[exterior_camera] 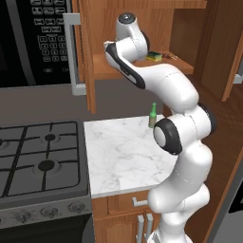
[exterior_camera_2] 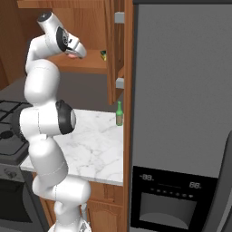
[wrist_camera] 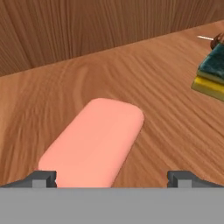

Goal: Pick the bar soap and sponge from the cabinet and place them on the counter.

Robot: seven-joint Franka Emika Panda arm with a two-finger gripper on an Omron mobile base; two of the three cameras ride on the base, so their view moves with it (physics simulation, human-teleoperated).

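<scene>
On the wooden shelf of the brown wall cabinet [exterior_camera: 142, 64], the flat salmon-pink bar soap [wrist_camera: 94, 142] lies close under the hand, as the hand view shows, between the two dark fingertips [wrist_camera: 41, 178], which stand wide apart with nothing clamped between them. Off toward that view's right edge sits the yellow sponge with a dark green top layer [wrist_camera: 212, 74], well apart from the soap. From the left base view, the sponge is a small block on the shelf beside the white arm, whose body hides the soap. Below, the white grey-veined marble counter [exterior_camera: 118, 156] carries a small green bottle [exterior_camera: 153, 115] near its back edge; the right base view shows that bottle just beside the grey refrigerator [exterior_camera_2: 181, 113].
</scene>
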